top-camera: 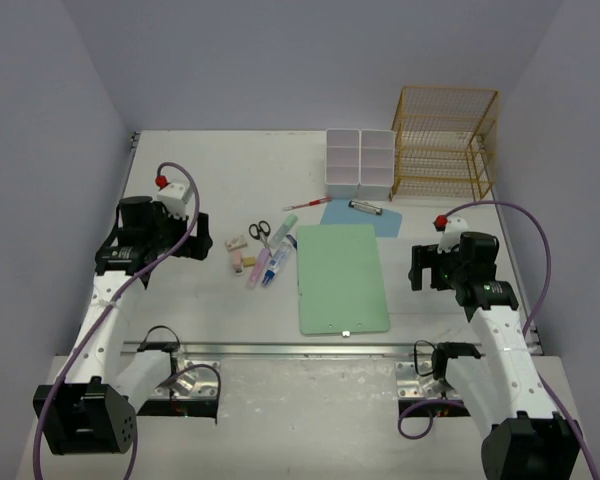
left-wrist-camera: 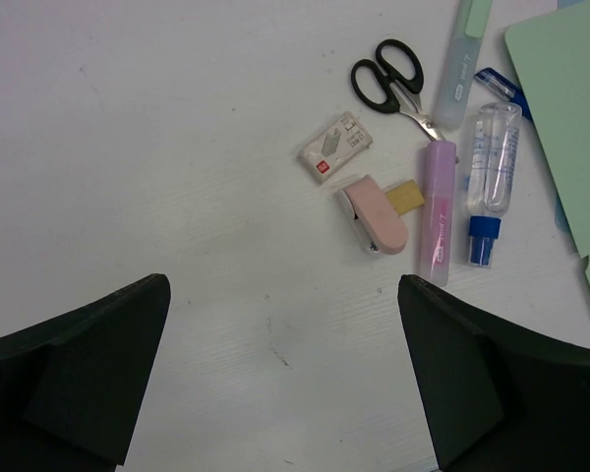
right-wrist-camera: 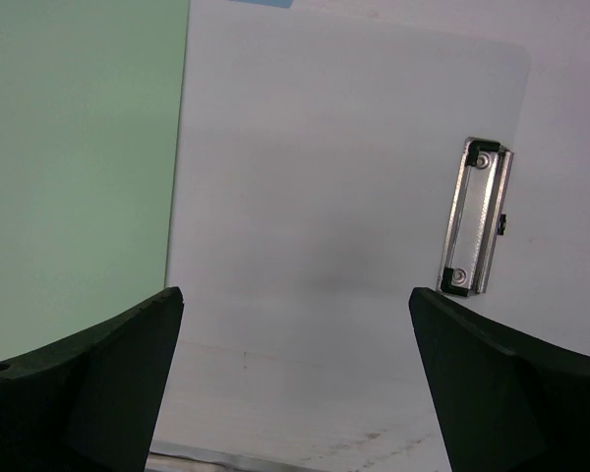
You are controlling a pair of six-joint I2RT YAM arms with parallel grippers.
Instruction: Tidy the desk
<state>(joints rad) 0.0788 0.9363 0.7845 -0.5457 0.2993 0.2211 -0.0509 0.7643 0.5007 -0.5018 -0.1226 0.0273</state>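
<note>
Left gripper [left-wrist-camera: 280, 295] and right gripper [right-wrist-camera: 295, 305] hang spread wide, holding nothing, over the desk [top-camera: 210, 170], scissors [left-wrist-camera: 393, 84] and green clipboard [top-camera: 343, 278] between them.

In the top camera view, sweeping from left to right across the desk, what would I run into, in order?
small white box → scissors → green clipboard → gold wire rack
</note>
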